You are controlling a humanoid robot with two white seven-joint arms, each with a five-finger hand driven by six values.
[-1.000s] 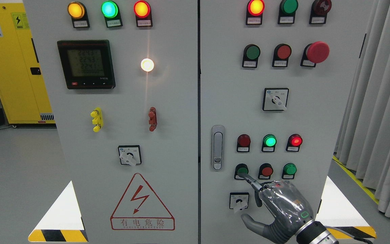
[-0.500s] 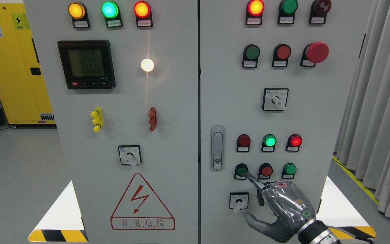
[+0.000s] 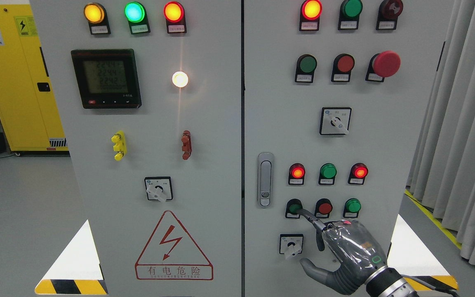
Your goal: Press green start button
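Note:
The green start button (image 3: 292,205) sits at the left end of the lowest button row on the right cabinet door (image 3: 278,103). My right hand (image 3: 346,249) comes up from the lower right. Its index finger (image 3: 309,218) is stretched out, with the tip touching the button's lower right edge. The other fingers are curled and the thumb sticks out to the lower left; the hand holds nothing. Above the button, the left red lamp (image 3: 297,171) and right red lamp (image 3: 360,171) glow, while the green lamp (image 3: 328,170) between them is dark. My left arm does not show.
A red button (image 3: 324,207) and another green button (image 3: 352,205) sit right of the pressed one. A rotary selector (image 3: 291,244) lies just below my finger, and a door latch (image 3: 265,179) to the left. Grey curtains (image 3: 464,123) hang at right; a yellow cabinet (image 3: 10,82) stands at far left.
The left red lamp above the button has lit up and the green lamp beside it has gone dark. My right hand has shifted slightly right and down, fingertip still on the green button.

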